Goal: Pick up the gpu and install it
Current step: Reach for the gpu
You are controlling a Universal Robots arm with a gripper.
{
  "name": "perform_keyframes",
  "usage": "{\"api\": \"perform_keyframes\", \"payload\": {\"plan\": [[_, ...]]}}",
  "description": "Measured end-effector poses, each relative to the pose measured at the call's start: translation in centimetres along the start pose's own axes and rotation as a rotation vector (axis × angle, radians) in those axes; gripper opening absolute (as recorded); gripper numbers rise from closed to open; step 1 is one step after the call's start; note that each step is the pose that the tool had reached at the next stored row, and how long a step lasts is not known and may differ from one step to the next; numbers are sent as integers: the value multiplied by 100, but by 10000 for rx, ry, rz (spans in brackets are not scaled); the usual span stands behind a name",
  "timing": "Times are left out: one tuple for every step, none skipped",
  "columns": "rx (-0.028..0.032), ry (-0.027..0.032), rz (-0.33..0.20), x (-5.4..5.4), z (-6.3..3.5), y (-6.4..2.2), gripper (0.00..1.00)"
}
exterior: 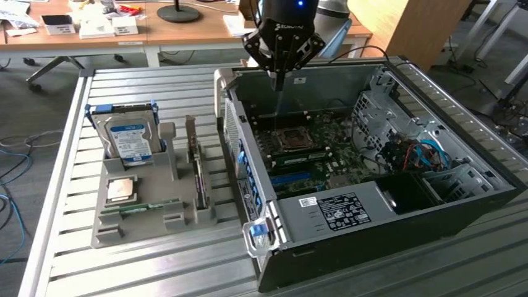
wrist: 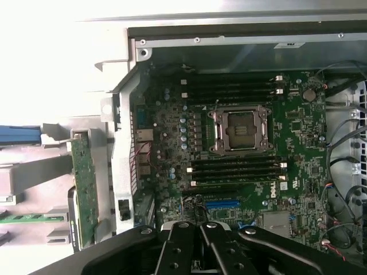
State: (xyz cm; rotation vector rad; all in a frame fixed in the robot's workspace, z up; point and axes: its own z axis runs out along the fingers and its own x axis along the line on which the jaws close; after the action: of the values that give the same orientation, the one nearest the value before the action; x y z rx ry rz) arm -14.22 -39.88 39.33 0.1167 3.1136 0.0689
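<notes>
Gripper [exterior: 279,85] points straight down above the far end of the computer case [exterior: 412,216], claw pinched together, empty. The gpu [exterior: 198,170] stands on edge in the holder [exterior: 140,232] at the exterior view's left.

The worktop [exterior: 165,272] is ribbed bare metal with a dull silver sheen. The computer case [exterior: 371,247] is matt black outside, plain grey sheet metal inside (brighter where light hits). Its motherboard [wrist: 298,132] is green lacquered board. The holder [exterior: 157,219] looks matt grey plastic, the hard drive [exterior: 128,139] silvery metal with a glossy label, the gripper [exterior: 279,79] smooth black
</notes>
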Motion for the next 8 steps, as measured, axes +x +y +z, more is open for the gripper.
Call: {"api": "perform_keyframes", "payload": {"plan": [[0,0,0,7,0,0,11],[0,0,0,13,-1,-1,11],[0,1,1,21,-1,-2,11],[0,1,0,29,-1,-2,11],[0,0,0,38,-1,-3,11],[0,0,1,46,-1,-3,11],[0,1,0,53,-2,-4,11],[0,0,0,61,-2,-5,11]]}}
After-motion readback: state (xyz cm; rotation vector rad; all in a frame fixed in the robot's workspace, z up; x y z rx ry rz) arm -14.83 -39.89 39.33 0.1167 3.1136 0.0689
